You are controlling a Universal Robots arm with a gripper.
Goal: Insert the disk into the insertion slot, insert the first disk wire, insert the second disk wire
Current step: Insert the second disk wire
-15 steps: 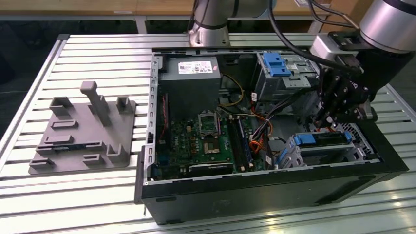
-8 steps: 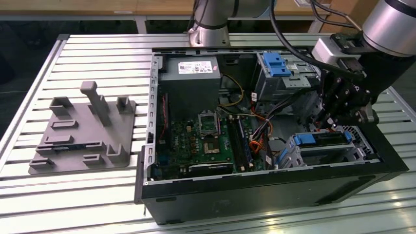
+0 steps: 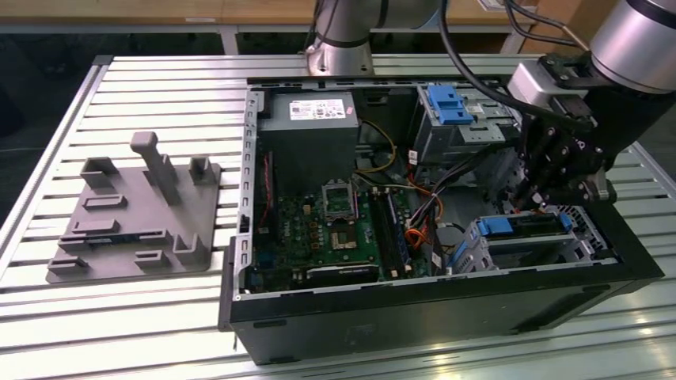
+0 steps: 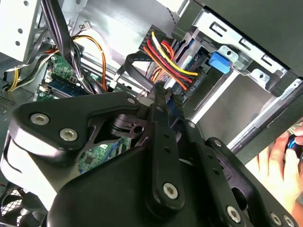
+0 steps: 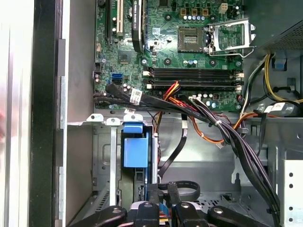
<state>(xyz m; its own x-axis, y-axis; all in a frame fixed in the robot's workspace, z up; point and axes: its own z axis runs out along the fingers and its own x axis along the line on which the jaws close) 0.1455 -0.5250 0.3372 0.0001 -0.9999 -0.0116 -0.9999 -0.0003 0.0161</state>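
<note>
The disk (image 3: 523, 228) sits seated in the insertion slot (image 3: 539, 247), its blue carrier (image 5: 134, 146) flush at the cage mouth, low in the open computer case (image 3: 423, 305) toward the exterior view's right. Just above it hangs the gripper (image 3: 531, 204), black linkage angled down over the cage. In the second wrist view the fingers (image 4: 161, 101) come together at their tips, pinching what looks like a dark connector beside the red, yellow and orange wire bundle (image 4: 165, 59) — I can't tell which wire it is. The green motherboard (image 5: 175, 52) lies beyond, and a grey fixture block (image 3: 138, 214) rests on the slatted table (image 3: 116, 317).
</note>
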